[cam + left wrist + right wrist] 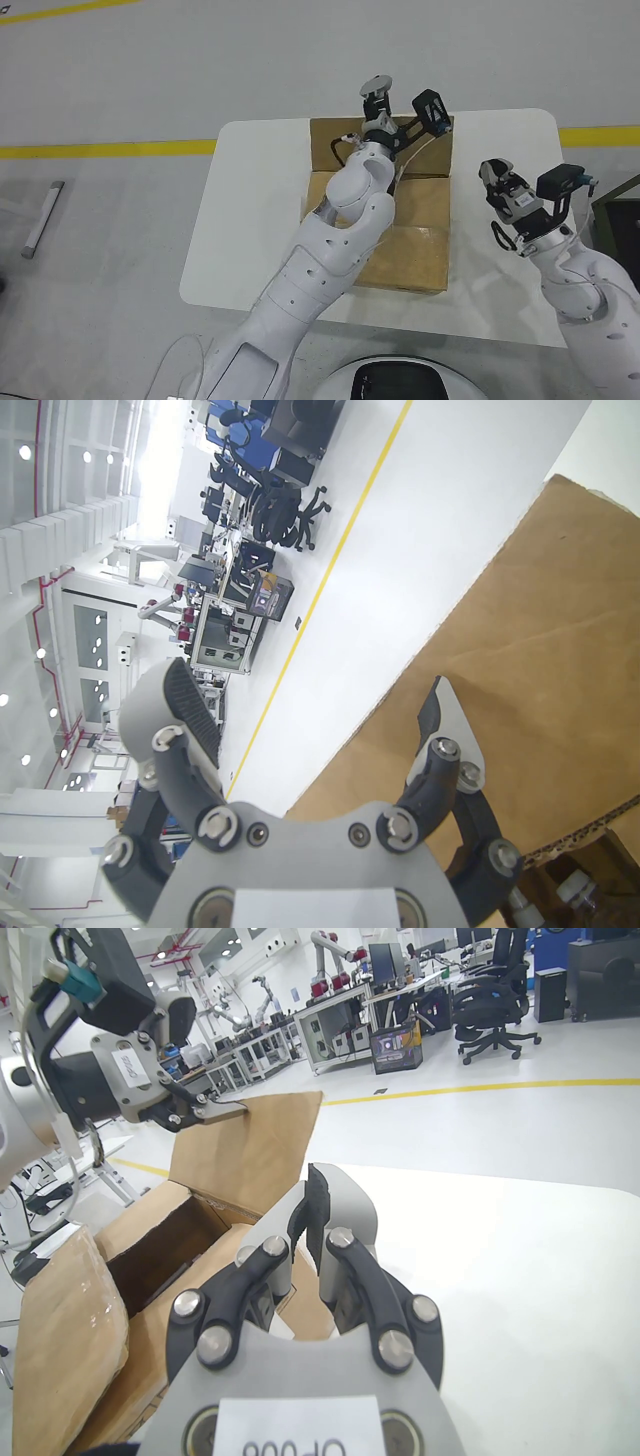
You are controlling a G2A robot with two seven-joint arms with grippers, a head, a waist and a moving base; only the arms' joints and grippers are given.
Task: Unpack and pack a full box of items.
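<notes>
Box: a brown cardboard box (425,215) is set in the middle of a white, round-cornered table (250,200), with its flaps opened and its far flap (250,1153) raised upright.
Left gripper: the left gripper (305,680) is placed at the far flap's top edge. Its fingers are spread wide, one on either side of the flap, and nothing is clasped.
Right gripper: the right gripper (312,1200) is held over bare table just beside the box. Its pads are pressed together, with nothing between them.
</notes>
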